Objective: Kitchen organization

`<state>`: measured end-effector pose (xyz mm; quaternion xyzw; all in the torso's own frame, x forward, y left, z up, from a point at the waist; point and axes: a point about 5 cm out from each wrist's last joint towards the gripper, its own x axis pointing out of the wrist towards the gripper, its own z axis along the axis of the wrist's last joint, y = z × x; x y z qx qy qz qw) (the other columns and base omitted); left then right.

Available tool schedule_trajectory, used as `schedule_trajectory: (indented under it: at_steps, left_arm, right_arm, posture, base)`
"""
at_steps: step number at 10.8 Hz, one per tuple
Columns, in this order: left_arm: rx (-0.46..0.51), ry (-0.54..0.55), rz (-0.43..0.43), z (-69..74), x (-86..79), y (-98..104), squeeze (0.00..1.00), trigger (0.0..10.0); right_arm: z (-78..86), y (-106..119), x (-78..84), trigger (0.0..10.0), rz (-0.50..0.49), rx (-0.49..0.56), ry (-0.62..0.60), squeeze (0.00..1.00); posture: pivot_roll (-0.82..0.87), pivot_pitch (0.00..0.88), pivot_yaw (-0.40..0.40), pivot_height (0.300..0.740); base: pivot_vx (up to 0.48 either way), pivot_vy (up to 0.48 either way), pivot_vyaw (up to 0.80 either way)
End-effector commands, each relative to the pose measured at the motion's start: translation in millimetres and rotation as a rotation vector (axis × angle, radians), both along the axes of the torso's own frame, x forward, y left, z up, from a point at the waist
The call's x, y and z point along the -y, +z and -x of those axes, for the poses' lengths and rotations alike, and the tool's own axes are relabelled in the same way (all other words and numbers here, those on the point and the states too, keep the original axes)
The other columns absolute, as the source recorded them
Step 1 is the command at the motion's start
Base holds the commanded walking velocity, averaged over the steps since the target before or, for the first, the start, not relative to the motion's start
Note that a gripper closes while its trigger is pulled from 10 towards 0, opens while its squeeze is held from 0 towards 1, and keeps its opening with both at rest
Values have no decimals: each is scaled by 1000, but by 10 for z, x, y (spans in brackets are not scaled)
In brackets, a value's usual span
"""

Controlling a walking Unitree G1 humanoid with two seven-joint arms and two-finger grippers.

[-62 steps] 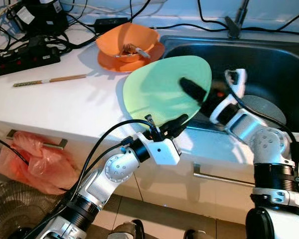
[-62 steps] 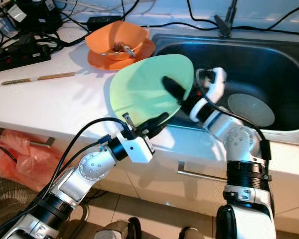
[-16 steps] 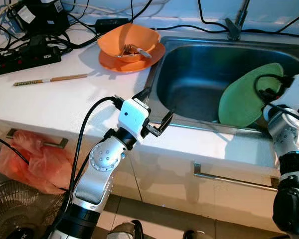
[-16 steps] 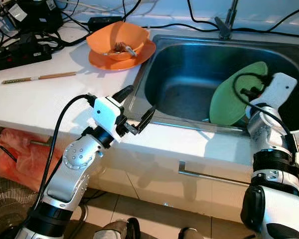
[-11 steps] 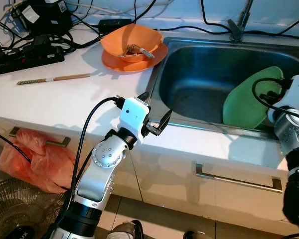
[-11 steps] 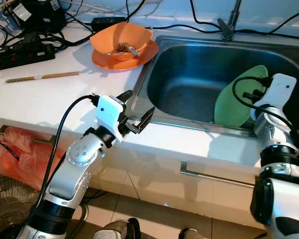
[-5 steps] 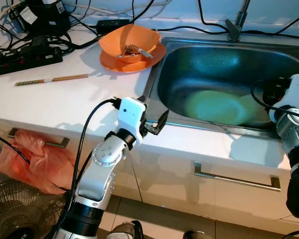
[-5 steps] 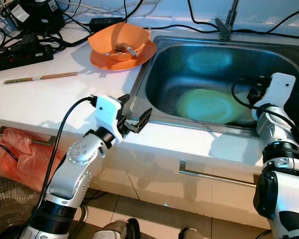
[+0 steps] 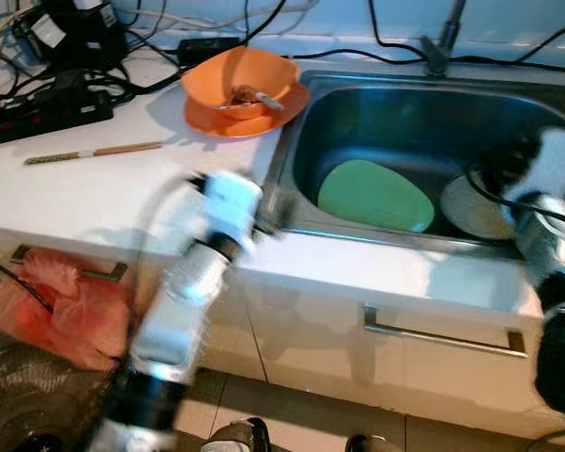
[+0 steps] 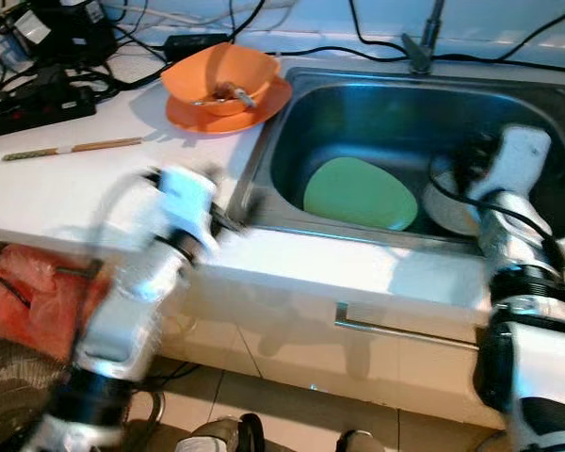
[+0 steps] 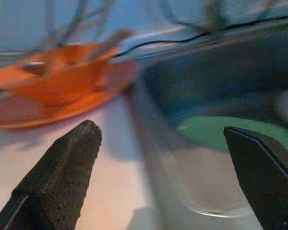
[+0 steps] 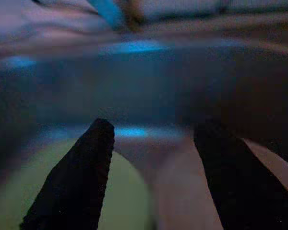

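Note:
A light green plate (image 9: 375, 195) lies flat on the floor of the steel sink (image 9: 306, 132), with a pale plate (image 9: 476, 209) beside it at the right. My right gripper (image 12: 156, 129) hangs open over the sink's right side, above the pale plate, and holds nothing. The left arm is blurred with motion. Its gripper (image 11: 158, 129) is wide open and empty at the counter edge by the sink's left rim. An orange bowl (image 9: 240, 80) with scraps and a utensil stands on an orange plate at the back of the counter.
A chopstick (image 9: 94, 151) lies on the white counter at the left. Behind it sit a power strip (image 9: 47, 108) and tangled cables. The faucet (image 9: 438, 42) stands behind the sink. A red plastic bag (image 9: 47, 311) hangs below the counter, near a drawer handle (image 9: 443, 339).
The green plate, held upright at the sink's right side a second ago, has dropped free and now lies flat on the sink floor. The left arm is swinging left.

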<state>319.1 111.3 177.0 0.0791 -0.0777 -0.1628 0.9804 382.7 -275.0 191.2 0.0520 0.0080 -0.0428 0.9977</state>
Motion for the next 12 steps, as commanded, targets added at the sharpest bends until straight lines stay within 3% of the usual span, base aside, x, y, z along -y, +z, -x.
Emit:
schedule_trajectory:
  at_steps: [1, 2, 3, 6, 8, 9, 12]
  left_arm:
    - [34, 104, -23, -28, -133, 28, 1000, 10000]
    - [64, 172, -50, -17, -178, 53, 1000, 10000]
    - [46, 212, -60, -155, -346, 46, 1000, 10000]
    - [74, 185, -77, -232, -363, 115, 1000, 10000]
    - [74, 147, -94, -279, -378, 121, 1000, 10000]
    - [90, 191, -105, -329, -488, 170, 27, 10000]
    - [84, 418, -113, -450, -881, 237, 0, 10000]
  right_arm:
    - [-33, 157, -235, 10000, -30, 88, 147, 1000]
    - [19, 241, -532, 10000, -77, 131, 351, 1000]
    - [95, 292, -758, 10000, -44, 170, 468, 1000]
    - [256, 282, -1034, 10000, -7, 196, 509, 1000]
    - [351, 309, -1056, 10000, 48, 186, 556, 1000]
    - [382, 329, -1056, 10000, 75, 189, 559, 1000]
    - [455, 314, -1119, 10000, 53, 204, 530, 1000]
  posture:
    - [27, 105, 93, 740]
    - [24, 108, 95, 740]
    - [21, 107, 94, 740]
    - [4, 109, 94, 740]
    - [-1, 106, 100, 740]
    - [1, 103, 102, 740]
    - [9, 100, 96, 740]
  base:
    - [0, 0, 0]
    - [0, 0, 0]
    - [0, 0, 0]
    - [0, 0, 0]
    - [0, 0, 0]
    - [0, 0, 0]
    - [0, 0, 0]
